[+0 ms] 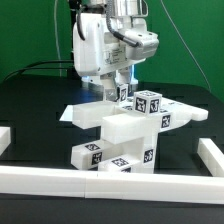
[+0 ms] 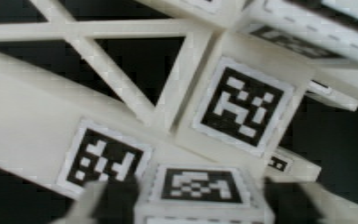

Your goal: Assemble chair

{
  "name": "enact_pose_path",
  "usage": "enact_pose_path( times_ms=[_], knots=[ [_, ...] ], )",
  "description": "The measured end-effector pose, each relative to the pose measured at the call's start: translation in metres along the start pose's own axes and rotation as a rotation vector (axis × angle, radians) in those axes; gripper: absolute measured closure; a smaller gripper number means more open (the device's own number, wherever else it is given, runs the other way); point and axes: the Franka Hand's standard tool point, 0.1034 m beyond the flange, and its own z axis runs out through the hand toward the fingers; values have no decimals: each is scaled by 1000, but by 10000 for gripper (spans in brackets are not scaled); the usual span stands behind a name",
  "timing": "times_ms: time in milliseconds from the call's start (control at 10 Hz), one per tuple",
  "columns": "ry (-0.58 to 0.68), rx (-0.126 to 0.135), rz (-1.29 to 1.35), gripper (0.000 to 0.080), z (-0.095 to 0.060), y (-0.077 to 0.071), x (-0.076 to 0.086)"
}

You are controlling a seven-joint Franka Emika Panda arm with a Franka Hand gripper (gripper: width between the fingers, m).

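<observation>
Chair parts [image 1: 120, 125] sit fitted together at mid-table on the black surface, a broad flat slab across tagged blocks, with further blocks low at the front against the long plain white bar [image 1: 110, 182]. Gripper [image 1: 122, 88] hangs directly over the rear of the chair, close above a small tagged block [image 1: 124, 96]. In the wrist view, two fingertips [image 2: 98, 200] flank a tagged block [image 2: 197, 186], but whether they press on it cannot be told. Judgement: the chair's parts look joined together. A careless lift or sideways nudge could tip or shift the chair, spoiling alignment. A half-made grip risks dropping the block.
</observation>
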Motion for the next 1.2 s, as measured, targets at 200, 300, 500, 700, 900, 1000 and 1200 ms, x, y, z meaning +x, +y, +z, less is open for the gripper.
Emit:
enact_pose_path(
  times_ms=[200, 300, 500, 700, 900, 1000, 1200],
  knots=[
    [-3, -14, -126, 265, -1, 0, 0],
    [-10, -44, -323, 172, -2, 2, 2],
    [-22, -78, -651, 152, -5, 2, 4],
    [-26, -78, -824, 151, -5, 2, 4],
    [-32, -77, -983, 151, -5, 2, 5],
    [-2, -90, -1162, 151, -4, 0, 9],
    [38, -65, -1349, 151, -5, -5, 11]
  ],
)
